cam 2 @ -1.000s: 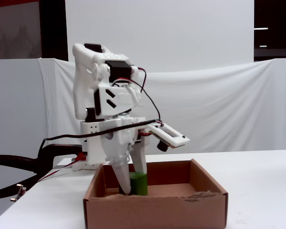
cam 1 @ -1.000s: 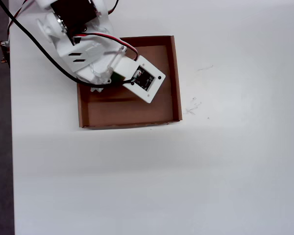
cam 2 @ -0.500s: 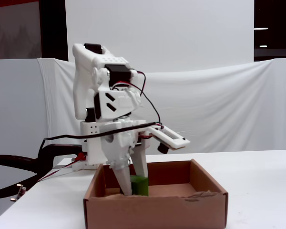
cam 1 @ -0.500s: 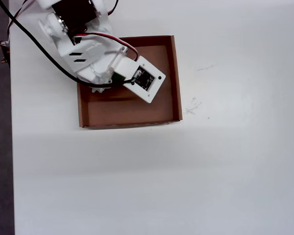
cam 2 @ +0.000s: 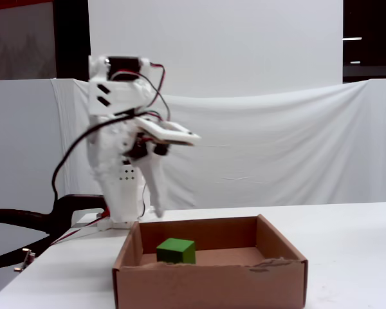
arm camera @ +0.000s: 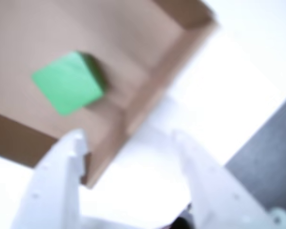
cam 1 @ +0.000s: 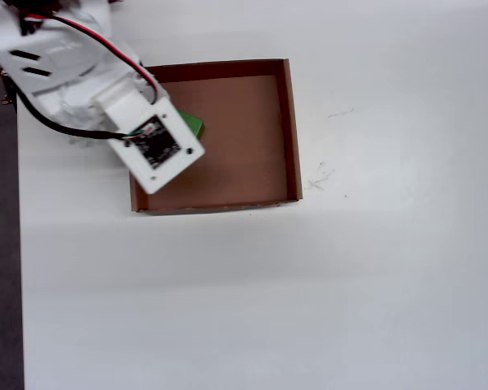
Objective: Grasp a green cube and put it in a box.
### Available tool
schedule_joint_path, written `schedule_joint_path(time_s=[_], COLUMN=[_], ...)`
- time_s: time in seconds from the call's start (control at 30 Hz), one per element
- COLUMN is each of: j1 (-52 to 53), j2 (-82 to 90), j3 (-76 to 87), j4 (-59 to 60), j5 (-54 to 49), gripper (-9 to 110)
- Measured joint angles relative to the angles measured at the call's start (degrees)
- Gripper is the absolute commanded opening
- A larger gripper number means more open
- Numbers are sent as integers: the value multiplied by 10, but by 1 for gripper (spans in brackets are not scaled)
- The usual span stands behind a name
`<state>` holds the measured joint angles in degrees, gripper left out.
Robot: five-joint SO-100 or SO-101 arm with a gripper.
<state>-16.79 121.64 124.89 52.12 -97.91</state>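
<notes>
Gripper (arm camera: 128, 140) spread wide, empty, raised above box wall. Below and ahead of fingertips: green cube (arm camera: 67, 83) flat on floor of cardboard box (arm camera: 178, 62), untouched. Placement judged done; only arm clearance left. White table (cam 1: 309, 284) beyond.

One green cube (cam 2: 176, 250), lying inside the box near the bench's left edge in the overhead view. One box (cam 1: 290, 130) of brown cardboard. One white arm (cam 2: 119, 161). One pair of jaws (arm camera: 128, 139), two white fingers (arm camera: 57, 181) spread apart. One bench (cam 1: 309, 284). One white backdrop cloth (cam 2: 276, 141).
</notes>
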Motion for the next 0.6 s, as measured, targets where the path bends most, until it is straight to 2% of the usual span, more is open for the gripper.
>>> schedule_joint_path(time_s=[0.1,0.27,0.43,0.6], j1=[77,178,245,259], j2=[94,254,419,526], j3=[23,149,292,362], j4=[59,104,169,197], j5=[18,83,134,219], gripper=[25,25,25,25])
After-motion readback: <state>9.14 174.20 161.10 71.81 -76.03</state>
